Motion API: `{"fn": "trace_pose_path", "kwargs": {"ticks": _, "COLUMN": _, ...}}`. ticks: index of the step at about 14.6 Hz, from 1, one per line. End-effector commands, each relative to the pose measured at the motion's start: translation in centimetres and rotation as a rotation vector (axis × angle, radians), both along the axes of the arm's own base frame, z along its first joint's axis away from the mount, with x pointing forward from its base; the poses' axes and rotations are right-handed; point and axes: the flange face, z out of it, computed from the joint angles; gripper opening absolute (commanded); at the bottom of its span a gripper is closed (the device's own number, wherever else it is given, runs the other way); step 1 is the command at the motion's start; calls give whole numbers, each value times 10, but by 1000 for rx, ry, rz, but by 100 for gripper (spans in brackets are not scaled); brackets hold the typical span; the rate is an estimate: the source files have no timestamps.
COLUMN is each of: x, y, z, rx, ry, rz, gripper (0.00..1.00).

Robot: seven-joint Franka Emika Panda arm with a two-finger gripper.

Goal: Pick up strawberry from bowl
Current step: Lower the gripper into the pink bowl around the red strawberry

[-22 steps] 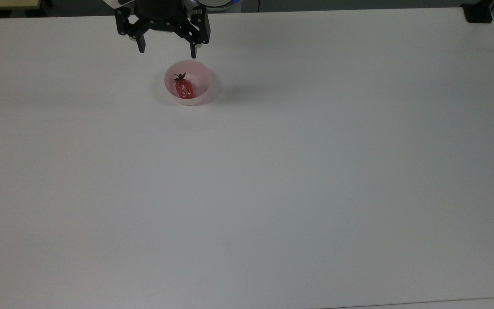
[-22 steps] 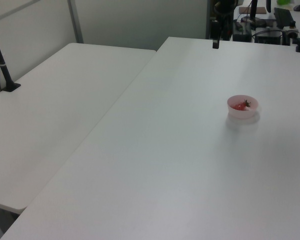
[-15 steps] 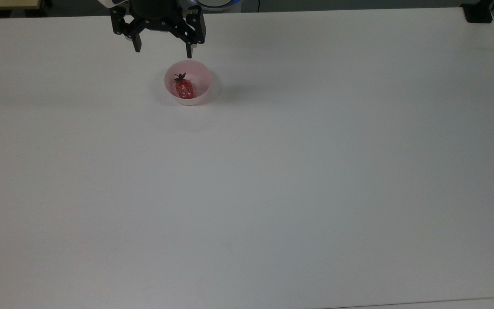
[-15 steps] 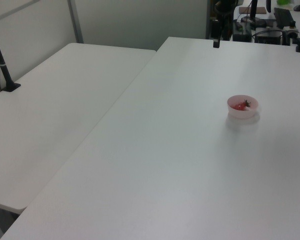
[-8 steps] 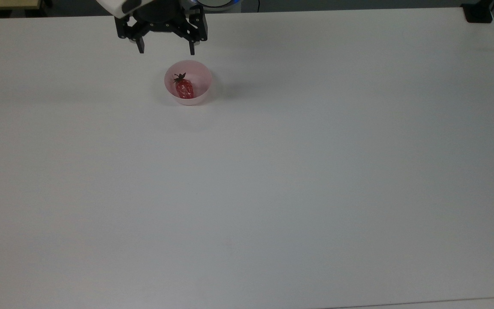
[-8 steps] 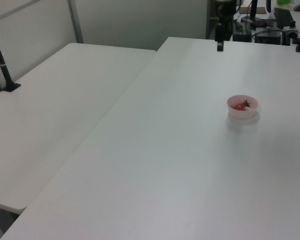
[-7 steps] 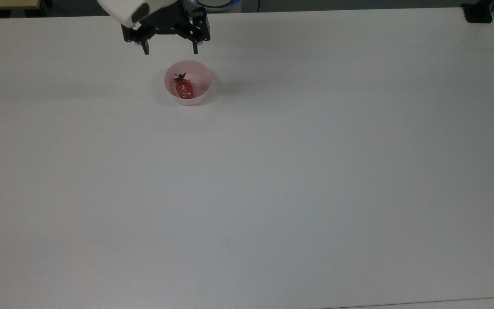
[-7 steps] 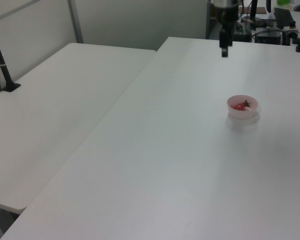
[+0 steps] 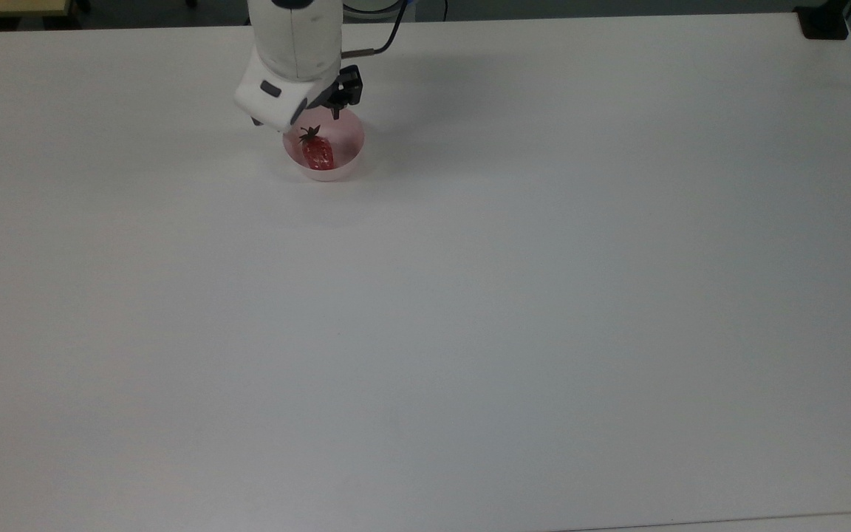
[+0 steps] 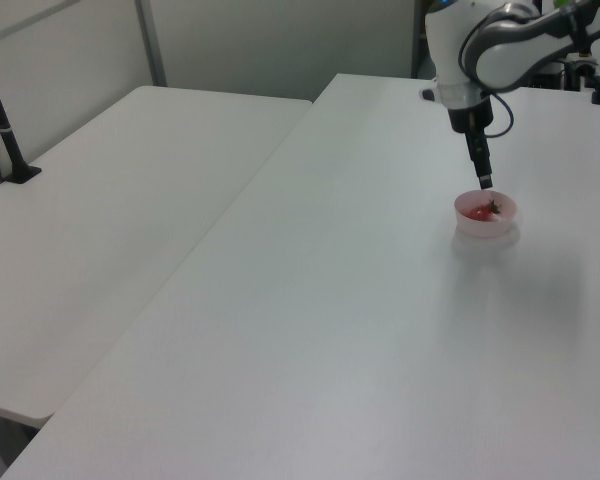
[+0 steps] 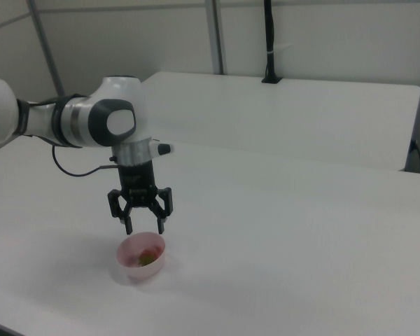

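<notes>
Two spread fingers of your black gripper (image 11: 144,227) hang above the pale pink plastic bowl's (image 11: 129,269) 12 o'clock rim in the top view, so shift toward 6 o'clock over the glossy red toy strawberry (image 9: 318,152) before lowering.

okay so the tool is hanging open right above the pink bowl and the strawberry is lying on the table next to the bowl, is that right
Not quite. The strawberry lies inside the pink bowl, not on the table beside it; the top view shows it plainly. The rest holds: in the right view the tool hangs open just above the bowl.
</notes>
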Motion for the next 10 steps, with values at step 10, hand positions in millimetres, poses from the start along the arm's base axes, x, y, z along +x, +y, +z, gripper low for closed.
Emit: {"fn": "trace_pose_path", "kwargs": {"ticks": 10, "x": -3, "y": 19, "z": -55, "rx": -8, "ry": 71, "rz": 369, "gripper": 74}}
